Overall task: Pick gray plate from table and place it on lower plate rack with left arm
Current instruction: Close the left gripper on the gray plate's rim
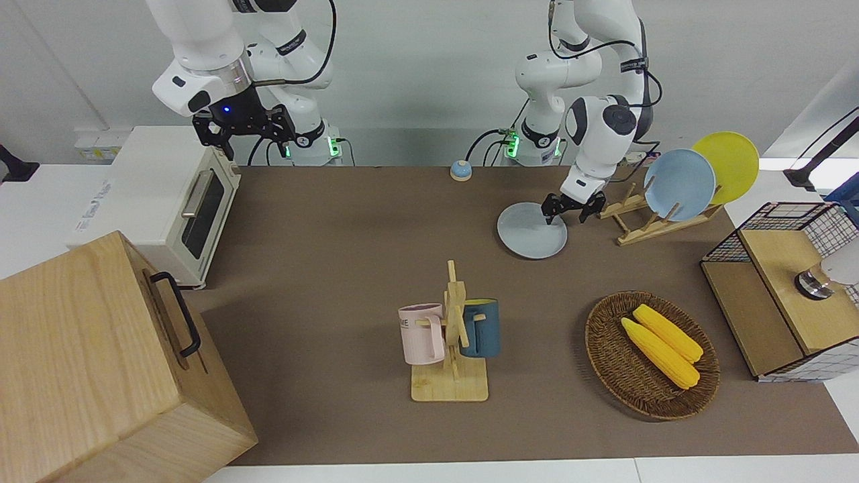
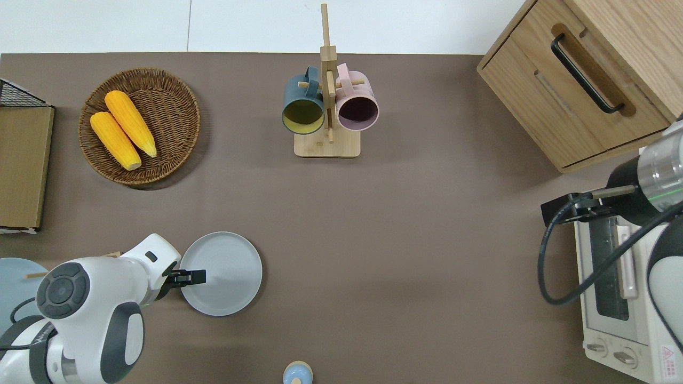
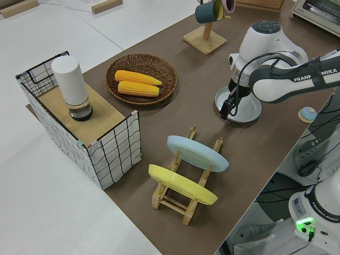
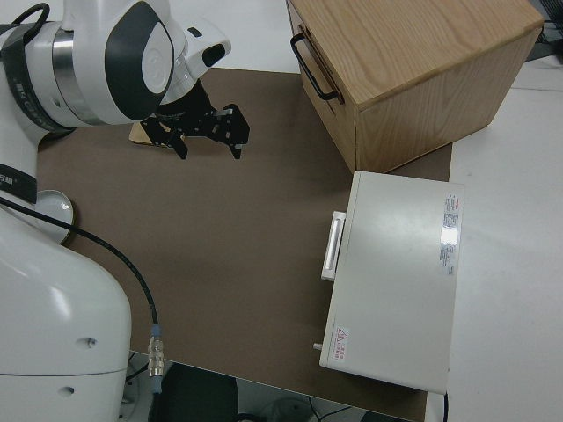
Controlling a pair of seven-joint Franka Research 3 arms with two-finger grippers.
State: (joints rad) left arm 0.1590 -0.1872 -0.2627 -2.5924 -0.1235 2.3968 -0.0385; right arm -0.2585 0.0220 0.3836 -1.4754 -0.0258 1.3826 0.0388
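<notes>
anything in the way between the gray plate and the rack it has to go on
Nothing visible stands between them. The gray plate lies flat on the table right beside the plate rack, with bare mat between. The left gripper is at the plate's rim. The rack's slots nearest the robots are free; a blue plate and a yellow plate fill others.

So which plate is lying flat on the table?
The gray plate, right under the left gripper. The blue plate and yellow plate stand in the rack.

Left arm (image 1: 604, 127) bent low — hand (image 2: 193, 277) open, right arm parked
</notes>
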